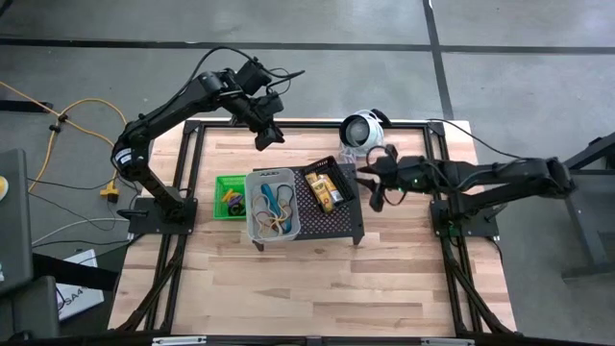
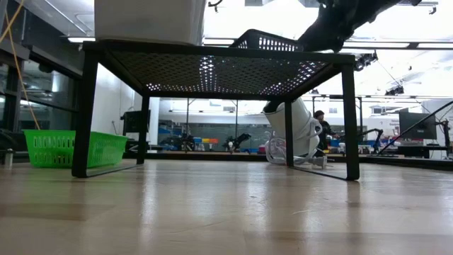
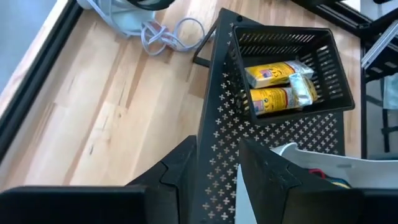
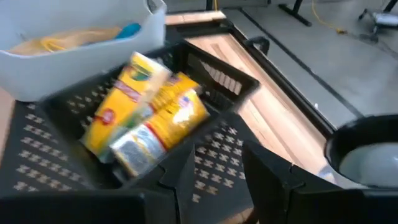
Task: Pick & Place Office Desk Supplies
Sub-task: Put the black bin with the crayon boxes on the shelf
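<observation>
On the black perforated stand (image 1: 336, 223) stand a clear bin (image 1: 274, 207) of coloured rubber bands and a black bin (image 3: 323, 56) that holds yellow packs (image 3: 278, 87). A green bin (image 1: 231, 197) with small loops rests on the table left of the stand. My left gripper (image 1: 267, 136) hangs open in the air over the table's far side, above and behind the stand, its fingers (image 3: 180, 171) with nothing between them. My right gripper (image 1: 373, 187) is open too, just right of the black bin, clear of it, facing the yellow packs (image 4: 149, 115).
A round white-and-silver device (image 1: 363, 130) with a coiled cable lies at the far side, right of the middle, close to my right gripper. The stand's legs (image 2: 85, 113) rest on the wooden table. Bare wood lies toward the near edge.
</observation>
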Robot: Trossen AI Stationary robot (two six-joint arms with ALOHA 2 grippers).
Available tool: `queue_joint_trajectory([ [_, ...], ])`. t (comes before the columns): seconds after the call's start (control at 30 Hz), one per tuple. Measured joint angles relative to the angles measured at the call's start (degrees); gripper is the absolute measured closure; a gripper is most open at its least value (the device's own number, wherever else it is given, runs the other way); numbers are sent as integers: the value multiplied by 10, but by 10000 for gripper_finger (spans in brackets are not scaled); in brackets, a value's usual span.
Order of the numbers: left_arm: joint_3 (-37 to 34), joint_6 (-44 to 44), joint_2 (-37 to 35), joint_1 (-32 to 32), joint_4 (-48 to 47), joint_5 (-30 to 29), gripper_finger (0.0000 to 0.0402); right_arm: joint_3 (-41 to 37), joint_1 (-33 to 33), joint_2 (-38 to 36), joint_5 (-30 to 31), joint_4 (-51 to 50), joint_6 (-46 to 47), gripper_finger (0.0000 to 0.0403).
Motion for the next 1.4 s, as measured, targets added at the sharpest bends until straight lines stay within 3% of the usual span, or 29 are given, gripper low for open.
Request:
queue_joint_trajectory([
  [0.27,0,54,6,-3,4,-2,285,0,98,4,64,24,20,282],
  [0.43,0,90,9,-4,5,7,285,0,151,4,54,26,36,282],
  [0.57,0,94,9,-4,6,8,285,0,177,4,11,35,67,282],
  [0.93,0,95,9,-4,10,10,285,0,187,77,-47,57,116,282],
  [1.23,0,95,9,-4,18,10,285,0,189,106,-35,127,103,282],
  [1.4,0,95,9,-4,18,10,285,0,189,90,-12,126,31,282],
])
